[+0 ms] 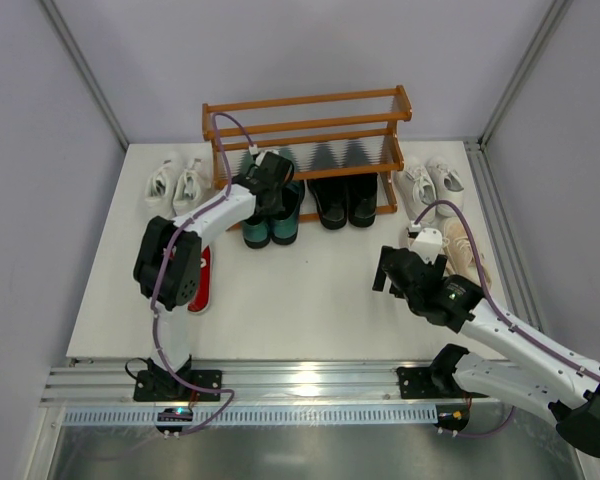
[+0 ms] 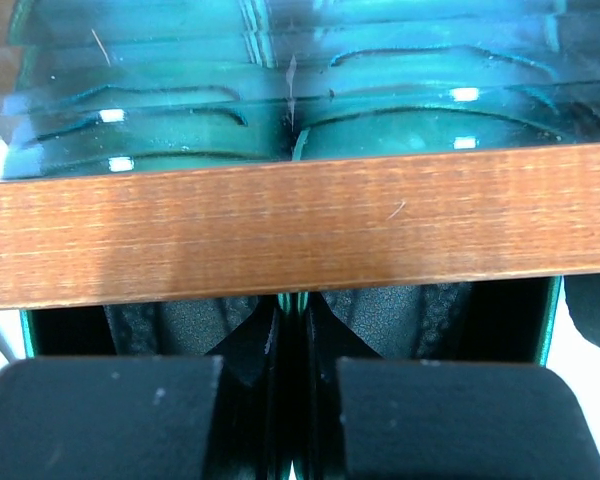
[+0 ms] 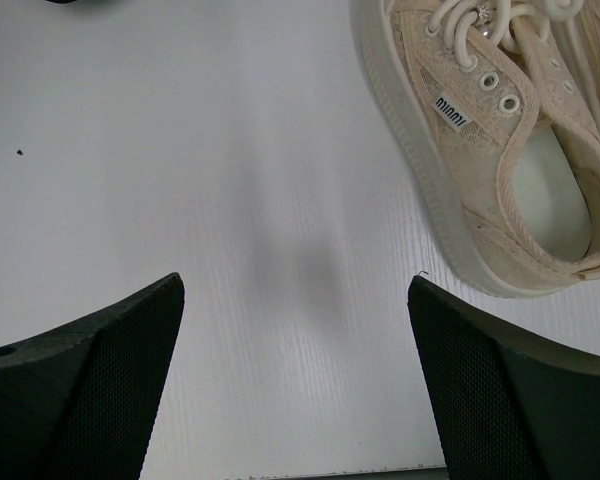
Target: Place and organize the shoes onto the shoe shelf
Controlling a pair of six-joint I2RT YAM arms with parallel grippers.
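Note:
The shoe shelf [image 1: 305, 128] stands at the back of the table. My left gripper [image 1: 268, 185] is shut on the inner walls of the two dark green loafers [image 1: 272, 218], pinched together, with their toes under the shelf's bottom tier. In the left wrist view the gripper [image 2: 298, 375] sits just below a wooden rail [image 2: 300, 230], with the green toes [image 2: 180, 130] beyond it. The black loafers [image 1: 345, 200] sit in the bottom tier beside them. My right gripper [image 1: 400, 268] is open and empty over bare table [image 3: 295, 330], left of the beige sneakers [image 3: 480, 150].
A white sneaker pair [image 1: 175, 182] lies left of the shelf and another [image 1: 430, 185] right of it. The beige sneakers [image 1: 465, 250] lie near the right edge. A red sneaker [image 1: 204, 280] is partly hidden under my left arm.

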